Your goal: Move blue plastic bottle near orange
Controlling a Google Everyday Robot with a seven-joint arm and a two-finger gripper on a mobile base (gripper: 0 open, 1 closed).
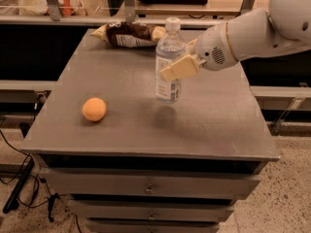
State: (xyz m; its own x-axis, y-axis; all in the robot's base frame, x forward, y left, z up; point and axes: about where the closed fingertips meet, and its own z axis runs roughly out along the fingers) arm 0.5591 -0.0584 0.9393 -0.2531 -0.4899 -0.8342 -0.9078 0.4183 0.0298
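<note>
Above table (218, 125) centre, gripper (171, 66) clasping blue plastic bottle (167, 89) mid-body

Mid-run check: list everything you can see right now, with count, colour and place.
bottle: one, clear with a white cap and whitish-blue label, upright over the middle of the table, apart from the orange
orange: one, orange, on the table top towards its left edge in the camera view
snack bag: one, brown and yellow, lying at the table's far edge
table: one, grey, centre of view
drawers: at least two, grey, in the table's front
cables: a few, black, on the floor at lower left
arm: one, white, reaching in from the right of the view
end effector: one, cream, closed on the bottle's middle
</note>
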